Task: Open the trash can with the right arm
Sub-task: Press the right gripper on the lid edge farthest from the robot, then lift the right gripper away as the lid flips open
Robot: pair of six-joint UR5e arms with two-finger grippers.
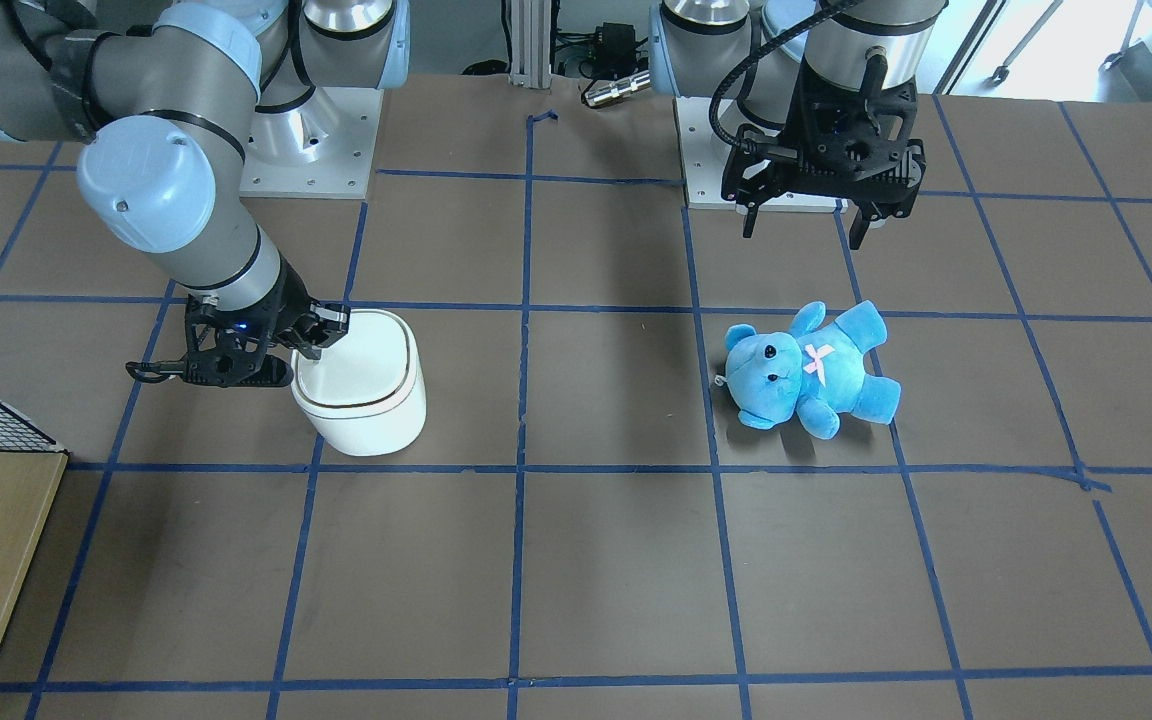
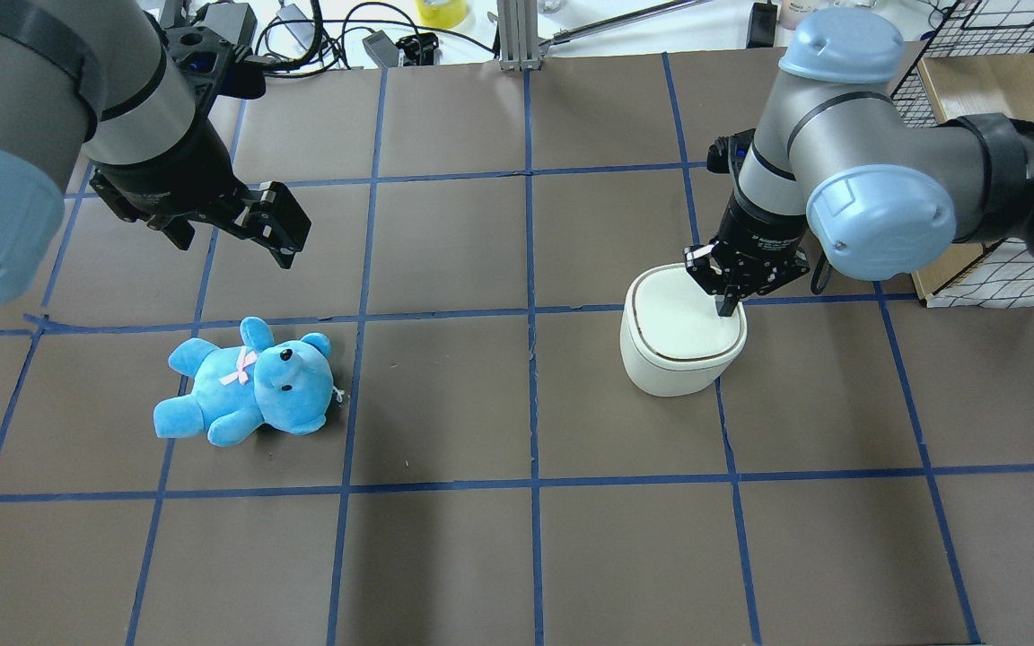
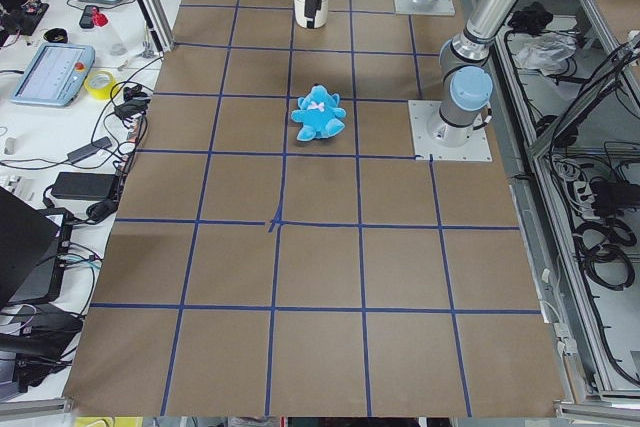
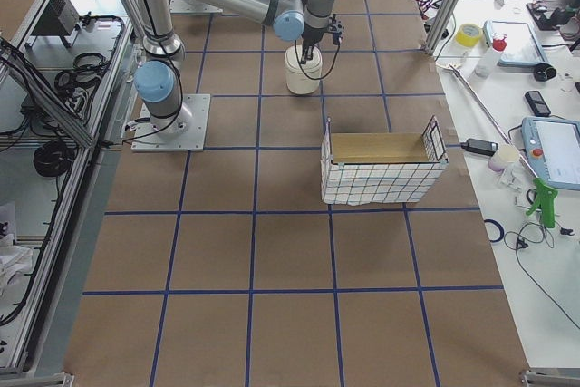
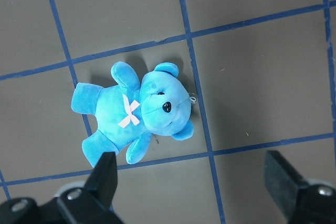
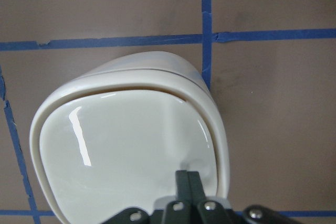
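Can pos: small white plastic rounded-square trash can [image 2: 671, 372] stands upright on the brown table w/ blue tape grid [image 2: 445, 556], at abt 3 o'clock from table centre in the overhead view. Its flat glossy lid [image 2: 674, 314] is down.

R gripper: black two-finger right gripper [image 2: 728, 309] has its fingers pinched together, nothing between them. The tip sits on the lid. We can't tell how hard it presses.

Can vs R gripper: the can is directly under the tip. Contact is at the lid's 3 o'clock edge in the overhead view, just inside the dark seam. In the R wrist view the fingers [image 6: 188, 181] meet the lid near its 5 o'clock corner.

Why so: we judge the pinched fingers serve as one narrow poker. An off-centre spot near the rim suits tipping or clicking a flip lid, not gripping it.

L gripper: black two-finger left gripper [image 2: 275, 224] is spread wide and empty, up off the table at abt 10 o'clock. We judge it parked clear of the R arm's work.

Bear: blue plush teddy bear [image 2: 248, 381] lies flat at abt 9 o'clock, well apart from the can, below the L gripper.
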